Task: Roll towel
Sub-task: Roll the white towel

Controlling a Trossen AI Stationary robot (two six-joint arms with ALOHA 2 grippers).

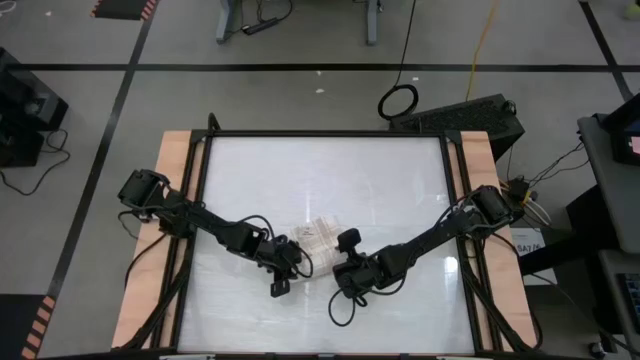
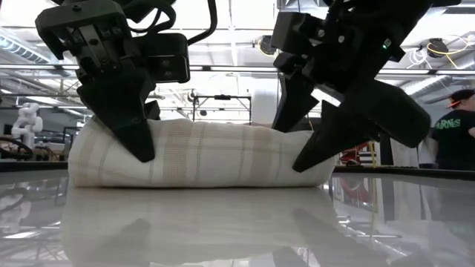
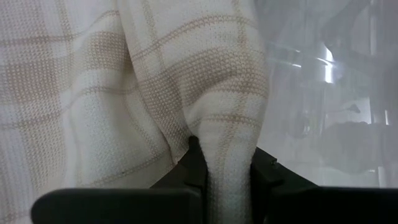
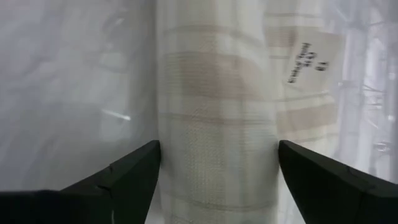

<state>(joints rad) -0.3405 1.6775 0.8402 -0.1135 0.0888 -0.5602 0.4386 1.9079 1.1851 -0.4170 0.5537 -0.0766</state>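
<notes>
The towel (image 1: 322, 236), cream with beige checks, lies rolled into a thick roll (image 2: 200, 154) near the table's middle, resting along its length on the tabletop. A small printed tag (image 4: 308, 62) shows on it. My left gripper (image 3: 227, 186) is at the roll's left part, on its near side (image 2: 137, 141), and is shut on the cloth. My right gripper (image 4: 217, 168) is at the roll's right end (image 2: 319, 152). It is open wide, with one finger on each side of the roll. My left gripper pinches a fold of the towel's cloth (image 3: 227, 155) between its two fingers, at the left part of the roll. The fingers slant down from the far left. The roll stays on the table. I cannot tell whether my right gripper's spread fingers (image 4: 134, 171) touch the roll's sides.
The glossy white tabletop (image 1: 320, 170) lies bare around the roll, inside a black frame with wooden boards (image 1: 170, 190) at either side. Beyond the table's far right a person (image 2: 454, 133) stands in the room.
</notes>
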